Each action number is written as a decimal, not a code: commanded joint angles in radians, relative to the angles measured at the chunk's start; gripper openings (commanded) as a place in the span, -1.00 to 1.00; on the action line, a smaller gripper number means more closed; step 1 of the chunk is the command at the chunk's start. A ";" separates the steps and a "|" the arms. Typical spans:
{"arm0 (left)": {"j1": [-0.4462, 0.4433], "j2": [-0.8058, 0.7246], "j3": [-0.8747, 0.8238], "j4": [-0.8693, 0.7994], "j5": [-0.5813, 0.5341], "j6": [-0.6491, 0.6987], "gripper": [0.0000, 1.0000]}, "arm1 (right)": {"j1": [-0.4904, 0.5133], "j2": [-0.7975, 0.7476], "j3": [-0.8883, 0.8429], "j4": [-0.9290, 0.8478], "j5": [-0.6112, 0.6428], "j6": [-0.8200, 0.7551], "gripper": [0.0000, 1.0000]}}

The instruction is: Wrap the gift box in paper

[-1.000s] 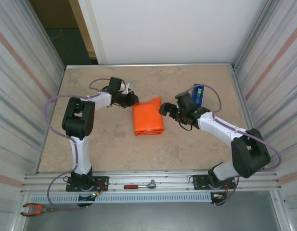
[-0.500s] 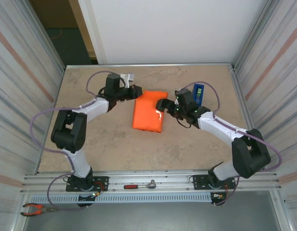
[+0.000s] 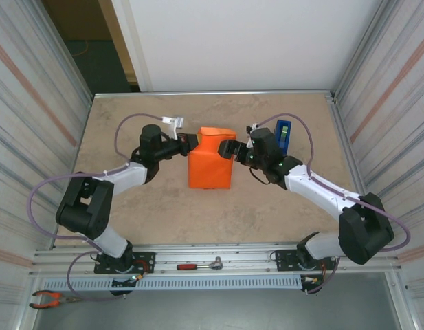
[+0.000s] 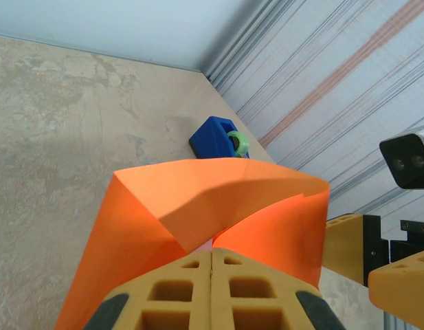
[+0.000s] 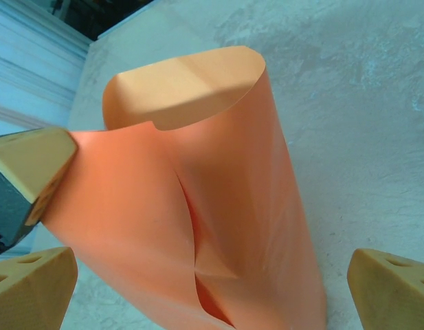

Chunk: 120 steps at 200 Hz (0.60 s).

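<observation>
Paper, bright orange, sits in the middle of the beige tabletop in the top view. It is folded into a boxy bundle, and its far end is raised into an upright flap. The left gripper meets the far left corner of that flap, and the right gripper sits against its far right side. A blue tape dispenser stands just beyond the right arm, near the right wall. A ratchet wrench lies on the rail between the two bases, and red-handled pliers lie at the lower left.

In the left wrist view we see the left gripper with its yellow jaws pressed together. They are pinching the near edge of the paper, which rises and curls over in front of them. What the sheet encloses is covered. Beyond it the tape dispenser rests on the table with a green roll in it. The right gripper's yellow fingers stand spread at the right edge.

In the right wrist view the paper stands as a tall curved wall, with a crease running down its middle. The right gripper has its jaws spread wide, one finger on each side of the sheet, and neither clamps it. At the left, a finger of the left gripper holds the sheet's edge.
</observation>
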 commanded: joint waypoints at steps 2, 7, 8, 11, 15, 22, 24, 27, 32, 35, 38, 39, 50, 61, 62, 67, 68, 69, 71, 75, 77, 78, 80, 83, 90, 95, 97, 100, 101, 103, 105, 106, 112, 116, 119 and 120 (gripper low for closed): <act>-0.001 -0.054 -0.038 0.063 -0.001 0.035 -1.00 | 0.021 -0.027 -0.017 0.028 0.051 -0.032 0.98; -0.001 -0.060 -0.045 0.064 0.000 0.035 -1.00 | 0.025 -0.027 -0.016 0.028 0.054 -0.032 0.98; -0.001 -0.061 -0.047 0.065 -0.001 0.035 -1.00 | 0.026 -0.027 -0.016 0.028 0.055 -0.031 0.98; -0.001 -0.065 -0.052 0.066 -0.002 0.036 -1.00 | 0.028 -0.027 -0.016 0.027 0.056 -0.032 0.98; -0.001 -0.069 -0.057 0.067 -0.002 0.038 -1.00 | 0.032 -0.027 -0.018 0.028 0.060 -0.032 0.97; -0.001 -0.077 -0.063 0.064 0.001 0.038 -1.00 | 0.037 -0.027 -0.021 0.028 0.067 -0.030 0.98; -0.001 -0.079 -0.064 0.064 0.001 0.040 -1.00 | 0.039 -0.027 -0.022 0.028 0.068 -0.031 0.98; -0.001 -0.081 -0.068 0.064 0.001 0.040 -1.00 | 0.040 -0.028 -0.021 0.029 0.070 -0.031 0.98; -0.001 -0.088 -0.073 0.060 0.003 0.040 -1.00 | 0.043 -0.026 -0.020 0.029 0.070 -0.031 0.98; -0.001 -0.092 -0.076 0.057 0.003 0.041 -1.00 | 0.044 -0.023 -0.018 0.028 0.071 -0.031 0.98; -0.001 -0.096 -0.077 0.055 0.003 0.044 -1.00 | 0.046 -0.022 -0.019 0.028 0.072 -0.031 0.98; -0.001 -0.097 -0.078 0.054 0.003 0.044 -1.00 | 0.046 -0.023 -0.018 0.028 0.073 -0.031 0.98; -0.002 -0.113 -0.094 0.054 0.004 0.042 -1.00 | 0.055 -0.016 -0.016 0.029 0.082 -0.030 0.98; -0.006 -0.132 -0.114 0.057 0.004 0.041 -1.00 | 0.064 -0.010 -0.014 0.031 0.090 -0.030 0.98; -0.006 -0.133 -0.116 0.056 0.003 0.041 -1.00 | 0.065 -0.008 -0.014 0.031 0.090 -0.029 0.98; -0.008 -0.142 -0.123 0.054 0.003 0.041 -1.00 | 0.070 -0.003 -0.013 0.035 0.094 -0.030 0.98; -0.008 -0.143 -0.124 0.052 0.003 0.041 -1.00 | 0.071 -0.001 -0.013 0.036 0.094 -0.030 0.98; -0.008 -0.145 -0.126 0.053 0.002 0.041 -1.00 | 0.071 -0.001 -0.014 0.036 0.095 -0.029 0.98; -0.009 -0.149 -0.129 0.052 0.001 0.040 -1.00 | 0.073 0.001 -0.013 0.039 0.095 -0.029 0.98; -0.011 -0.156 -0.135 0.052 0.000 0.040 -1.00 | 0.077 0.006 -0.013 0.043 0.098 -0.027 0.98; -0.011 -0.159 -0.139 0.051 0.001 0.039 -1.00 | 0.079 0.008 -0.013 0.045 0.098 -0.028 0.98; -0.011 -0.161 -0.141 0.051 0.000 0.040 -1.00 | 0.080 0.010 -0.013 0.046 0.099 -0.027 0.98; -0.012 -0.164 -0.144 0.050 0.000 0.040 -1.00 | 0.082 0.013 -0.014 0.048 0.099 -0.027 0.98; -0.014 -0.170 -0.148 0.050 0.000 0.039 -1.00 | 0.085 0.018 -0.014 0.052 0.102 -0.026 0.98; -0.017 -0.184 -0.160 0.046 -0.002 0.039 -1.00 | 0.091 0.025 -0.014 0.058 0.109 -0.027 0.98; -0.019 -0.195 -0.166 0.040 -0.003 0.039 -1.00 | 0.098 0.033 -0.017 0.065 0.112 -0.029 0.98; -0.019 -0.200 -0.169 0.038 -0.003 0.039 -1.00 | 0.098 0.037 -0.019 0.070 0.114 -0.029 0.98; -0.020 -0.206 -0.171 0.035 -0.004 0.038 -1.00 | 0.102 0.043 -0.020 0.073 0.116 -0.029 0.98; -0.020 -0.208 -0.172 0.034 -0.004 0.039 -1.00 | 0.102 0.044 -0.021 0.076 0.116 -0.029 0.98; -0.022 -0.213 -0.176 0.031 -0.005 0.040 -1.00 | 0.103 0.047 -0.023 0.080 0.117 -0.029 0.98; -0.022 -0.217 -0.178 0.029 -0.006 0.040 -1.00 | 0.104 0.049 -0.025 0.083 0.118 -0.029 0.98; -0.023 -0.220 -0.180 0.028 -0.007 0.040 -1.00 | 0.104 0.052 -0.027 0.086 0.118 -0.030 0.98; -0.024 -0.235 -0.187 0.022 -0.011 0.039 -0.96 | 0.108 0.059 -0.033 0.097 0.119 -0.027 0.98; -0.024 -0.245 -0.194 0.019 -0.016 0.035 -0.86 | 0.110 0.064 -0.037 0.101 0.120 -0.022 0.98; -0.024 -0.252 -0.198 0.019 -0.020 0.031 -0.77 | 0.114 0.065 -0.041 0.102 0.123 -0.020 0.98; -0.024 -0.256 -0.199 0.018 -0.022 0.030 -0.75 | 0.113 0.066 -0.041 0.102 0.123 -0.019 0.98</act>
